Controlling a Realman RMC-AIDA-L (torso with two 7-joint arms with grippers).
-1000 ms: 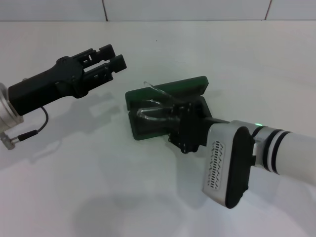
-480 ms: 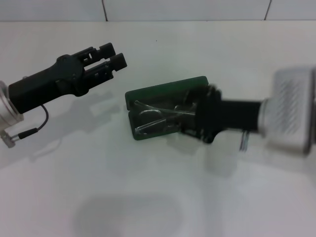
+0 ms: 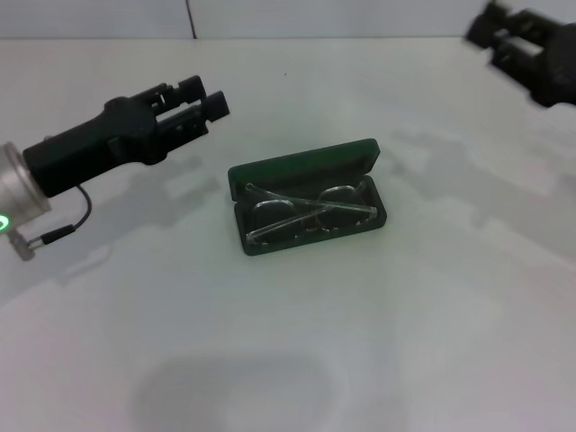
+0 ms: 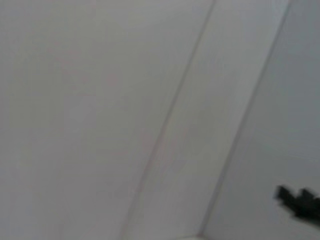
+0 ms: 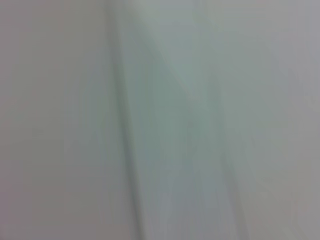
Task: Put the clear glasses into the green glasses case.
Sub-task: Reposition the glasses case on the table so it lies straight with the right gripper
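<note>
Clear glasses point(image 3: 306, 212) lie in the open hard-shell green glasses case point(image 3: 310, 167); left claw point(image 3: 209, 98) apart; right claw point(image 3: 504, 36) blurred, can't tell.

From my head I'm looking forward and down across the white table point(image 3: 297, 360), far enough off that the green glasses case point(image 3: 306, 202) sits mid-picture. My left wrist camera faces blank pale surfaces with seams, and a dark shape at its edge, possibly my right gripper point(image 4: 300, 202) (my head view has it at the far corner point(image 3: 531, 54)). My right wrist camera gives only a featureless smear.
</note>
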